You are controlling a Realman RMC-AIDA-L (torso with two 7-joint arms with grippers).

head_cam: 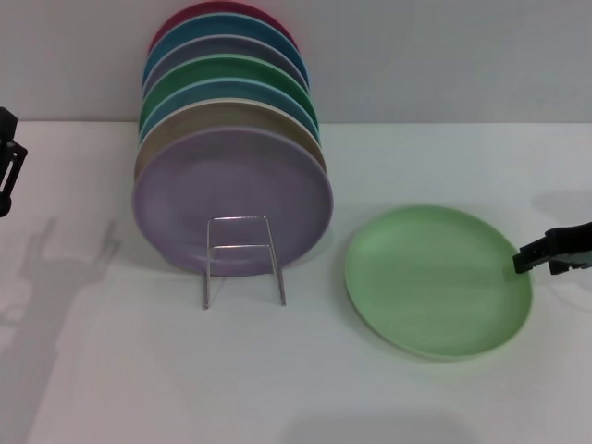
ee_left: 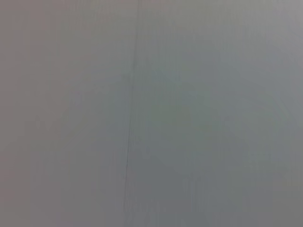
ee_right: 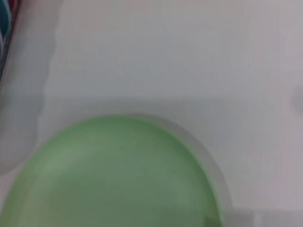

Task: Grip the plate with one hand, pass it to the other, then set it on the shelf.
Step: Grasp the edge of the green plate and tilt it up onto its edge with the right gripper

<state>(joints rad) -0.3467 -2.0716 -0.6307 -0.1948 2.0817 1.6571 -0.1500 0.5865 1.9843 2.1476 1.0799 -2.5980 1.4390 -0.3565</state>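
Note:
The pale mint-green plate (head_cam: 437,279) lies flat on the white table, to the right of the shelf. It fills the lower part of the right wrist view (ee_right: 113,175). The shelf (head_cam: 242,257) is a thin wire rack, and its front loop stands free before a row of upright plates. My right gripper (head_cam: 529,260) reaches in from the right edge, its tip at the plate's right rim. My left gripper (head_cam: 6,162) is at the far left edge, away from everything. The left wrist view shows only a plain grey surface.
Several plates stand upright in the rack, with a lavender plate (head_cam: 231,199) at the front and tan, blue, darker green and red ones behind. The edge of this row shows in the right wrist view (ee_right: 5,28). A grey wall rises behind the table.

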